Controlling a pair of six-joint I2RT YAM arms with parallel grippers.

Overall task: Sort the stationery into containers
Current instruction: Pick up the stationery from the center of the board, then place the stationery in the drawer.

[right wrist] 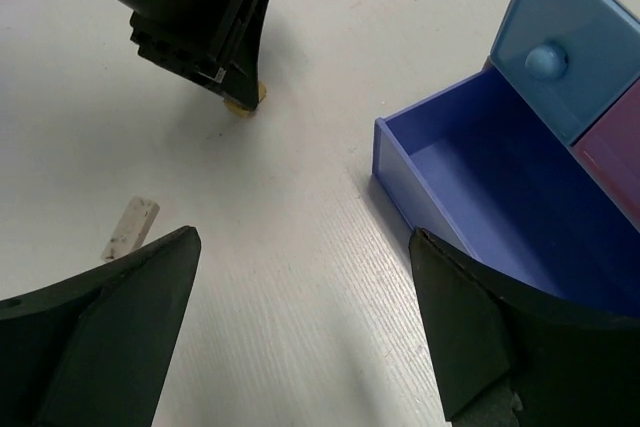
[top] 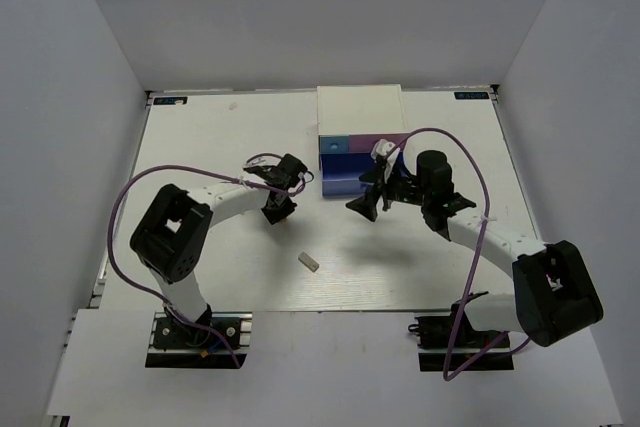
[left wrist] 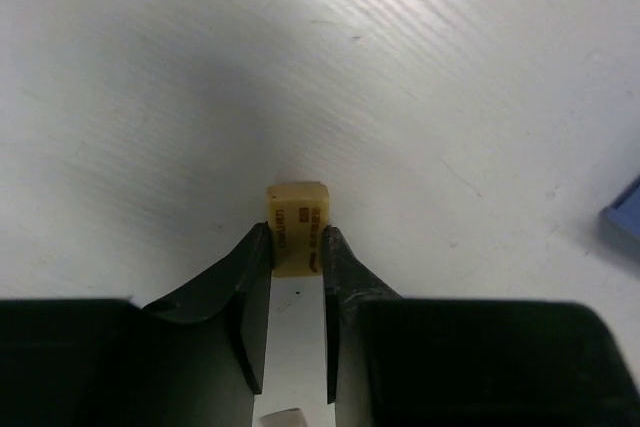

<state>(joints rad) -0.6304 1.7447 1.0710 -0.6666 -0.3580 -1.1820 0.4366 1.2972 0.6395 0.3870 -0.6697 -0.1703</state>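
**Clerk:** Item one, far left?

**Keeper:** Left gripper (left wrist: 297, 242), black, two fingers, pointing down at the white table (top: 200, 147). Clenched on a small tan rectangular eraser block (left wrist: 297, 212) with printed lettering; the block's end sticks out past the fingertips, down at the table surface.

**Clerk:** Next along?

**Keeper:** One greyish-white eraser block (top: 309, 261), lying loose on the table, near the front, between the two arms.

**Clerk:** Containers?

**Keeper:** White boxy drawer unit (top: 360, 105) at the back centre. Light blue drawer with a round knob (right wrist: 560, 47), pushed in. Pink drawer (right wrist: 620, 137) beside it, pushed in. Purple-blue drawer (right wrist: 480, 177) below, pulled out.

**Clerk:** Last?

**Keeper:** Right gripper (right wrist: 303, 247), black, fingers spread wide and grasping nothing, above the table just beside the pulled-out drawer.
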